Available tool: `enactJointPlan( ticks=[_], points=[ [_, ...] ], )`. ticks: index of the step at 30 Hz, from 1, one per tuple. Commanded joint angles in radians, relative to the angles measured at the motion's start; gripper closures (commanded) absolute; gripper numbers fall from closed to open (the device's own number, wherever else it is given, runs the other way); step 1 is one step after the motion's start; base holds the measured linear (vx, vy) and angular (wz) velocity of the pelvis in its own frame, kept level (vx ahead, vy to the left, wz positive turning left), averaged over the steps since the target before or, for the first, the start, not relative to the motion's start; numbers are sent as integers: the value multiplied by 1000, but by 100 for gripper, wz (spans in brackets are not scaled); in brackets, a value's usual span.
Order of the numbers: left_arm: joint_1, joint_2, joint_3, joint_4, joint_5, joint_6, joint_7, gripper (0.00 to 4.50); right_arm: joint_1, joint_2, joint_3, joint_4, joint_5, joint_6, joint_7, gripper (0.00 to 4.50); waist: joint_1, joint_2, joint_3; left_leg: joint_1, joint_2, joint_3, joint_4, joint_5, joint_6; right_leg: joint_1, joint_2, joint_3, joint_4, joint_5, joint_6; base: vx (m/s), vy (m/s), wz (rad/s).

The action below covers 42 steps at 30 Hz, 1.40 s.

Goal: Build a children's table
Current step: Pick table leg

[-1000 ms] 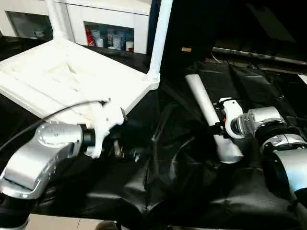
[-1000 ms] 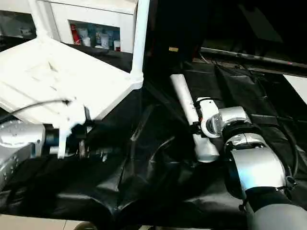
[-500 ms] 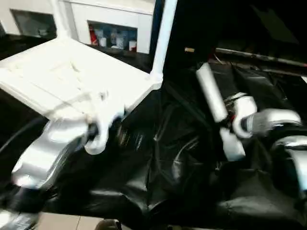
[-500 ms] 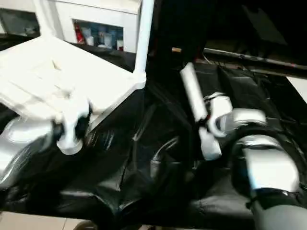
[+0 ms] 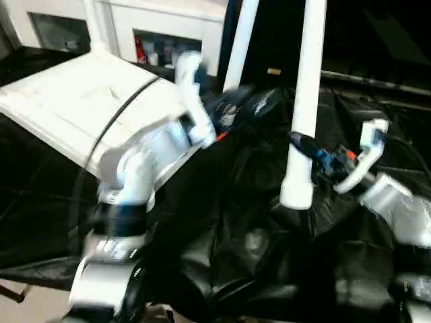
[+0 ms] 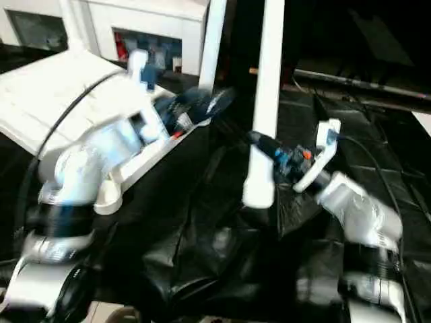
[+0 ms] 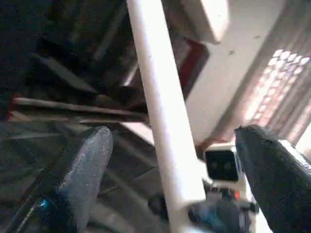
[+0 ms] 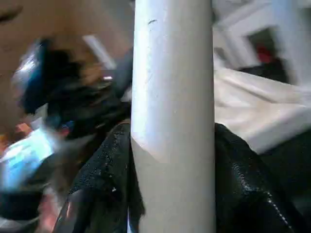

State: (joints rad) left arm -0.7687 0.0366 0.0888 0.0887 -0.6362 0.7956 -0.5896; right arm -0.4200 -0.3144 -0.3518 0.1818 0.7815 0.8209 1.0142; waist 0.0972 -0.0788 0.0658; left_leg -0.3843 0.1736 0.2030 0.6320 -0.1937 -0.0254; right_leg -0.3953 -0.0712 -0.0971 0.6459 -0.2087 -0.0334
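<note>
The white tabletop (image 5: 67,101) lies underside up at the left on the black cloth. Two white legs stand in its far corner sockets, one at the right corner (image 5: 241,40) and one at the left corner (image 5: 97,27). My right gripper (image 5: 301,142) is shut on a third leg (image 5: 306,81) and holds it upright, its thick end just above the cloth. In the right wrist view that leg (image 8: 172,73) sits between my black fingers (image 8: 102,179). My left gripper (image 5: 229,101) is raised beside the tabletop's right corner, open and pointing at the held leg (image 7: 160,97), apart from it.
Crumpled black cloth covers the work table (image 5: 256,256). A white cabinet (image 5: 161,27) with small items on an open shelf stands behind the tabletop. A dark rail (image 5: 377,81) runs along the far right.
My right gripper has lifted the leg off the cloth and swung it from lying to upright. My left arm has risen from the front edge toward that leg. The camera view has shifted.
</note>
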Motion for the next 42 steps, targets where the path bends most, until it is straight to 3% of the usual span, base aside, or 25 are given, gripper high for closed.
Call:
enactJointPlan(
  ticks=[1, 4, 7, 10, 11, 18, 19, 21, 23, 24, 30, 36, 39, 42],
  points=[
    [-14, -6, -10, 20, -9, 21, 7, 0, 5, -3, 2, -52, 26, 15, 9, 267, 7, 1, -69, 21, 73, -42, -79, -128, 4, 53, -102, 65, -103, -250, -157, 0, 0, 0],
    [-8, -21, -35, 34, -4, 34, 10, 0, 29, 8, 42, -100, 31, 38, 13, 267, 9, -3, -68, 20, 71, -41, -80, -133, -6, 51, -104, 67, -111, -285, -129, 0, 0, 0],
    [0, -32, -28, 25, -22, 53, 9, 0, 39, 7, 62, -126, 42, 51, 5, 267, 12, 0, -69, 20, 73, -42, -80, -120, -9, 49, -104, 67, -107, -262, -132, 0, 0, 0],
    [9, -42, -17, 4, -58, 69, 4, 0, 41, 5, 87, -128, 27, 45, 0, 267, 15, -7, -69, 19, 73, -40, -80, -111, -9, 50, -105, 68, -105, -249, -137, 0, 0, 0],
    [11, -46, -12, -2, -70, 75, 2, 0, 42, 4, 94, -130, 23, 43, -4, 267, 17, -4, -69, 18, 73, -41, -80, -106, -10, 50, -107, 68, -104, -243, -141, 0, 0, 0],
    [37, -40, -33, -29, -77, 89, -25, 0, 37, 11, 160, -137, -30, 28, -37, 267, 17, -9, -67, 18, 73, -40, -82, -101, -10, 48, -105, 69, -106, -256, -118, 0, 0, 0],
    [34, -44, -27, -19, -70, 87, 4, 29, 34, 11, 167, -143, -28, 25, -44, 267, 17, -9, -67, 19, 73, -40, -83, -100, -12, 48, -105, 69, -105, -248, -117, 0, 0, 0],
    [31, -36, -40, -5, -29, 79, 45, 36, 28, 13, 183, -143, -53, 9, -66, 267, 16, -9, -68, 18, 75, -41, -84, -98, -14, 49, -105, 70, -104, -240, -115, 0, 0, 0],
    [28, -31, -55, 16, 25, 80, 113, 42, 16, 11, 224, -141, -119, -24, -108, 267, 14, -9, -68, 20, 75, -42, -85, -99, -23, 48, -104, 70, -104, -242, -103, 0, 0, 0],
    [27, -41, -46, 31, 48, 68, 165, 72, 10, 12, 249, -142, -153, -45, -131, 267, 13, -10, -67, 19, 75, -42, -86, -101, -27, 48, -104, 71, -105, -242, -100, 0, 0, 0],
    [22, -68, -4, 36, 57, 37, 238, 115, -19, 31, 300, -143, -229, -84, -213, 267, 13, -15, -69, 19, 73, -40, -84, -76, -19, 49, -104, 72, -100, -190, -116, 0, 0, 0],
    [22, -68, -4, 36, 57, 37, 238, 115, -19, 31, 300, -143, -229, -84, -213, 267, 15, -13, -71, 19, 74, -39, -83, -48, 2, 51, -103, 71, -93, -132, -133, 0, 0, 0],
    [19, -73, 4, 39, 63, 28, 256, 139, -21, 34, 314, -150, -242, -90, -223, 267, 14, -14, -71, 19, 74, -39, -82, -38, 7, 52, -104, 72, -90, -107, -145, 0, 0, 0],
    [-2, -96, 59, 74, 66, 22, 345, 159, -36, 77, 371, -168, -321, -135, -311, 267, 10, -15, -69, 19, 74, -40, -84, -56, -7, 50, -105, 72, -95, -141, -138, 0, 0, 0]
  ],
)
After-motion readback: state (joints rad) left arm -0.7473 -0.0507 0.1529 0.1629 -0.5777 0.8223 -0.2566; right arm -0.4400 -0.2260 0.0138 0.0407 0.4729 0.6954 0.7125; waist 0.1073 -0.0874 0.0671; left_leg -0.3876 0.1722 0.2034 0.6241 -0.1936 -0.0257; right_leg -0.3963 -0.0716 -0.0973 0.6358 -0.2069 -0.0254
